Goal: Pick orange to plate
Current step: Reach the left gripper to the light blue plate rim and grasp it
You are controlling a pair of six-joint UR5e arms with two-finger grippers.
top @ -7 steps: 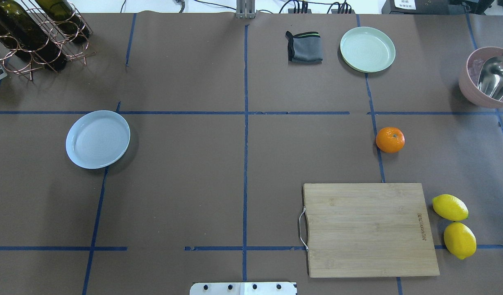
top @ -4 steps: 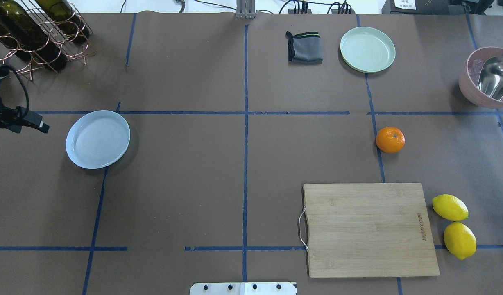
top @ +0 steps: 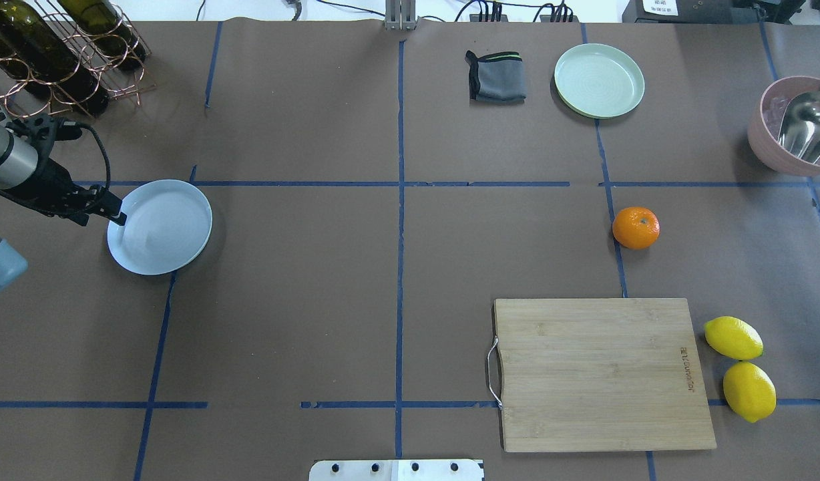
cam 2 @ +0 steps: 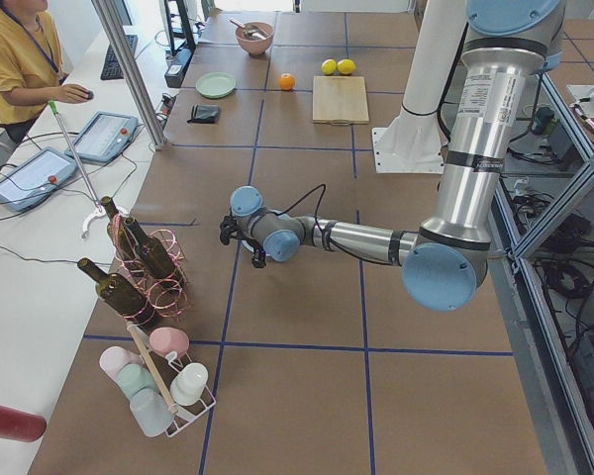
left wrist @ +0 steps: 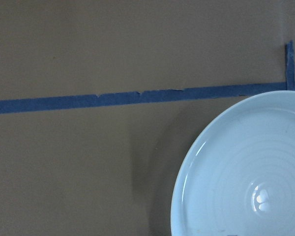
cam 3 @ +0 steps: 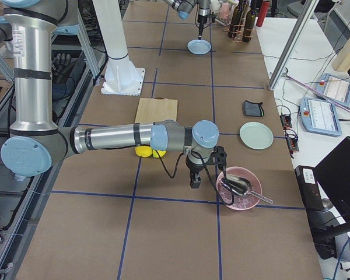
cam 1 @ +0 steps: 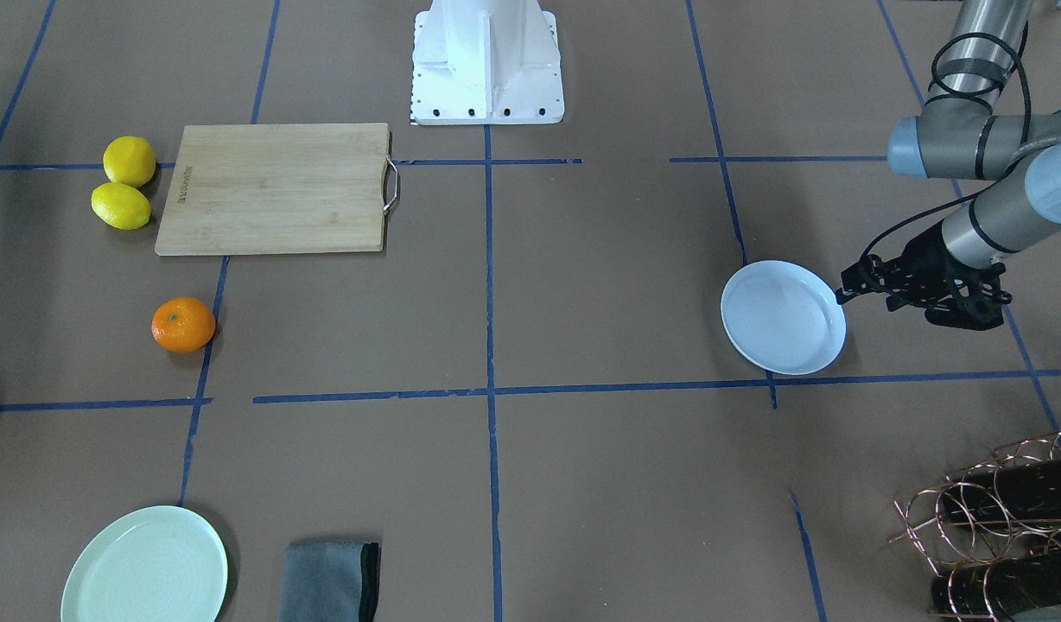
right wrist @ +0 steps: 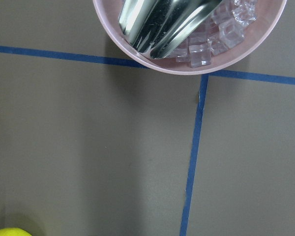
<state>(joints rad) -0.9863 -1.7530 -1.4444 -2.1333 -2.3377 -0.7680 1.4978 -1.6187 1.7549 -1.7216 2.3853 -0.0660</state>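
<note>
The orange (top: 636,228) sits on the brown table right of centre, on a blue tape line, and shows as the orange (cam 1: 183,325) in the front view. Far to the left lies the empty bluish-white plate (top: 159,227), also the plate (cam 1: 784,317) and the plate (left wrist: 246,172). My left gripper (top: 118,216) hovers at that plate's left rim, fingers still mostly open and holding nothing; the front view shows the left gripper (cam 1: 842,295) there too. My right gripper (cam 3: 195,181) hangs near the pink bowl, open and holding nothing.
A wooden cutting board (top: 603,374) lies near the orange, with two lemons (top: 734,338) to its right. At the back stand a pale green plate (top: 599,80) and a grey cloth (top: 495,76). A pink bowl (top: 764,143) of ice sits far right, a bottle rack (top: 56,53) far left.
My left arm has come in from the left edge and moved right until its gripper reached the plate's rim. The orange and plate have not moved.
</note>
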